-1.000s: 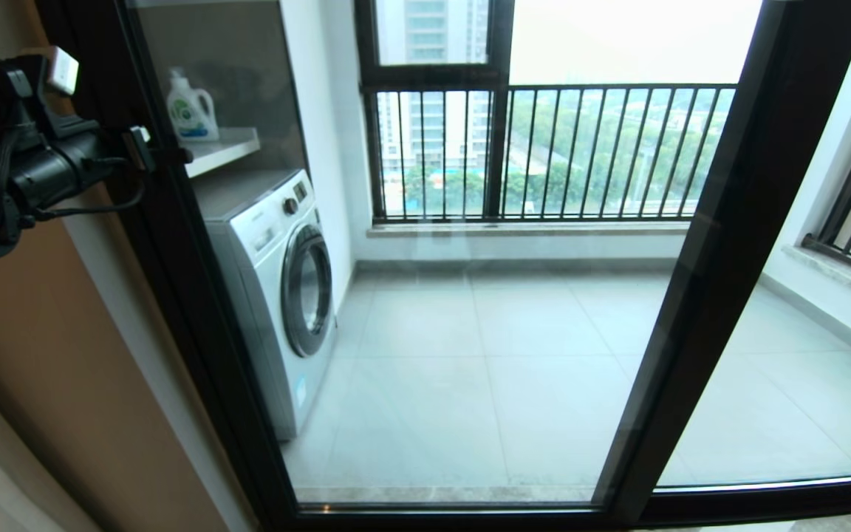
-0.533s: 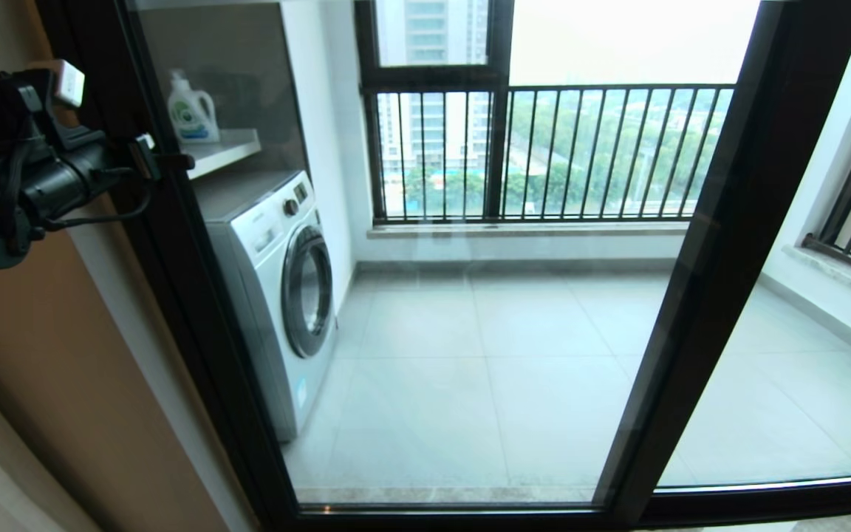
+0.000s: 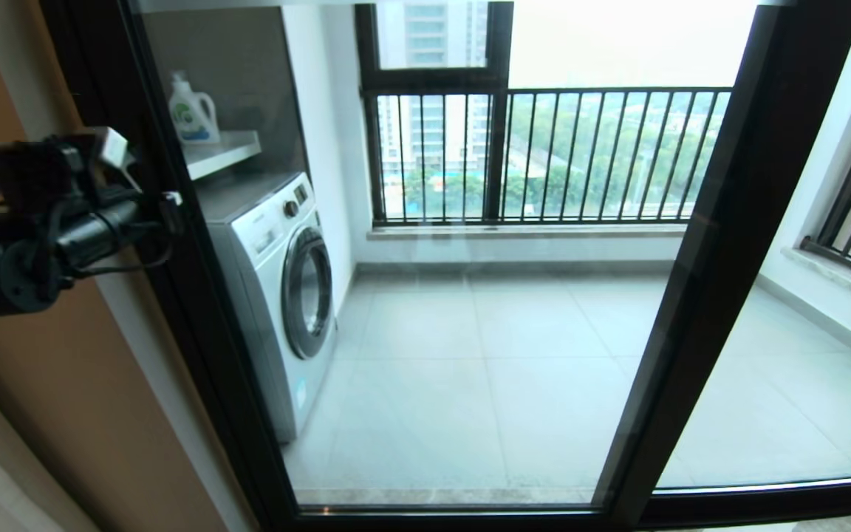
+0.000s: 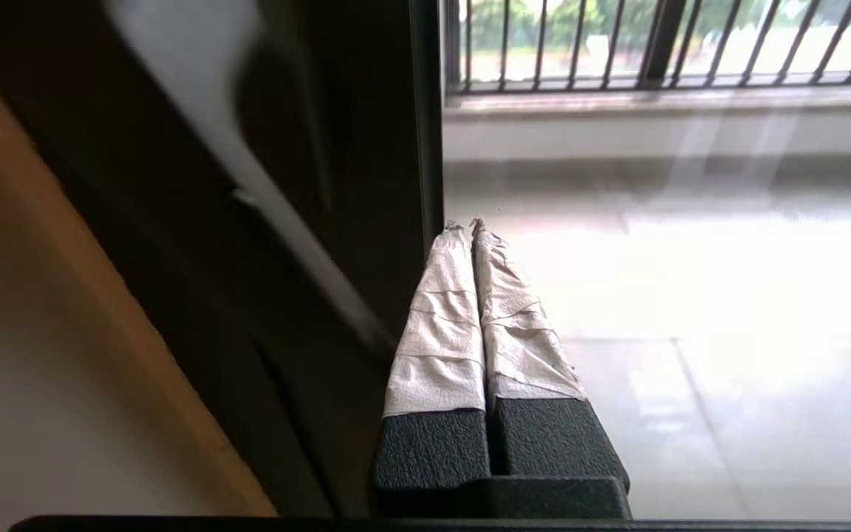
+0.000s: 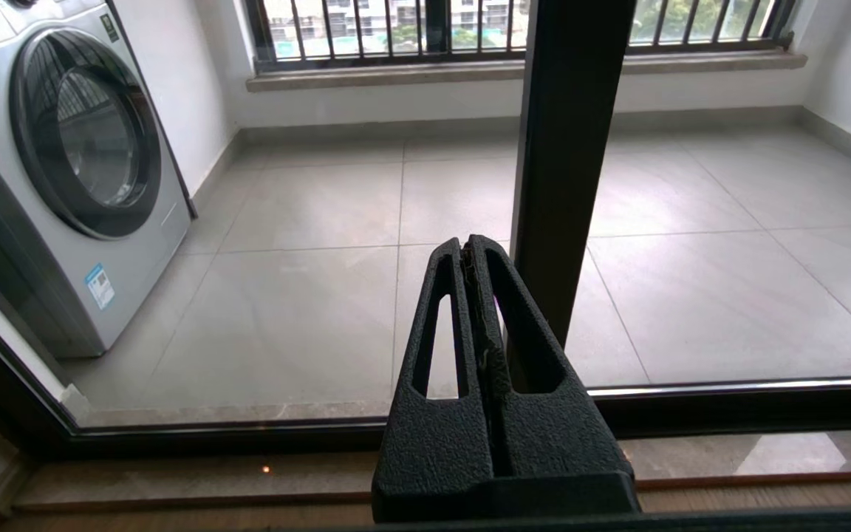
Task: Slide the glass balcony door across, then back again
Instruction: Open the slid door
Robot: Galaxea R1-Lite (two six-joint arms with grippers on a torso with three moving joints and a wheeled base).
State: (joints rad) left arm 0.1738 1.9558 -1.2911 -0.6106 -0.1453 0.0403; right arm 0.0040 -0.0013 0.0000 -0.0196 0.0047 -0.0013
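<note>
The glass balcony door (image 3: 470, 332) fills the head view, with its black left upright (image 3: 174, 295) against the wall side and its right upright (image 3: 728, 258) slanting down the right. I cannot make out its small handle. My left gripper (image 3: 173, 201) is shut with nothing in it, its tips against the left upright at about the height of the washing machine's top. In the left wrist view the taped fingers (image 4: 440, 310) are pressed together just beside the dark upright (image 4: 366, 148). My right gripper (image 5: 467, 240) is shut and empty, low in front of the door's right upright (image 5: 566, 148); it is out of the head view.
Behind the glass are a white washing machine (image 3: 285, 295), a detergent bottle (image 3: 190, 111) on a shelf (image 3: 222, 148), grey floor tiles and the black-railed window (image 3: 544, 155). A tan wall (image 3: 41, 384) is at the left. A second glass panel (image 3: 802, 384) is at the right.
My left arm has dropped lower along the door's left upright and shifted slightly right. The door itself has not visibly moved.
</note>
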